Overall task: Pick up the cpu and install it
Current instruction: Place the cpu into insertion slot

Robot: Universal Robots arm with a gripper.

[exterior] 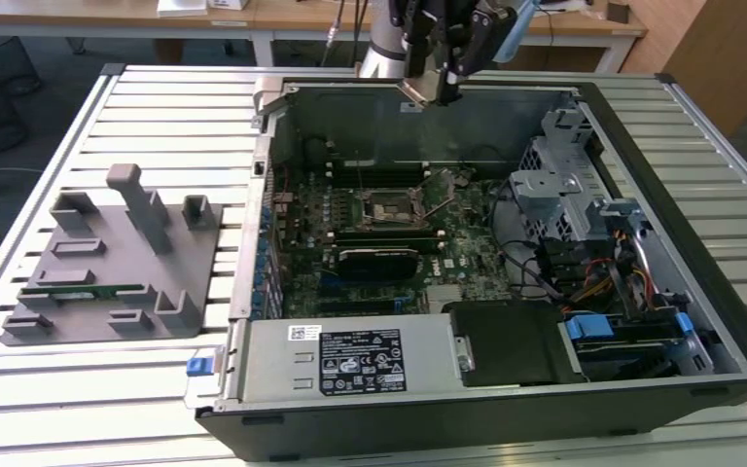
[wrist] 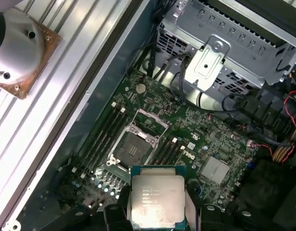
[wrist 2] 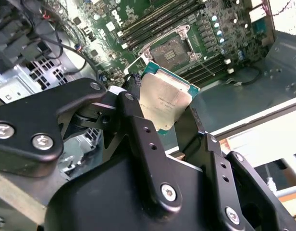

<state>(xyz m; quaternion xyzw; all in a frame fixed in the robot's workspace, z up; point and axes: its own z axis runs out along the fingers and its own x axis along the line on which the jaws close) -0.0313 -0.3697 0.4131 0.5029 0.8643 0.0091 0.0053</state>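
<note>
My gripper (exterior: 434,89) hangs above the far wall of the open computer case (exterior: 685,224), shut on the cpu (exterior: 415,92). In both wrist views the cpu (wrist 2: 165,103) (wrist: 156,197) is a flat square with a silvery top and a pale-green rim, clamped by its edges between the two black fingers (wrist 2: 138,120). Below it, on the green motherboard, the black socket (wrist: 133,147) (wrist 2: 169,50) (exterior: 391,206) lies with its metal frame swung open. The cpu is held in the air, apart from the socket.
Memory slots (wrist: 102,137) flank the socket. A metal drive cage (exterior: 549,180) and cable bundles (exterior: 582,277) fill the case on the exterior view's right. A grey fixture (exterior: 108,263) carrying a long green memory stick (exterior: 82,289) sits on the slatted table at the exterior view's left.
</note>
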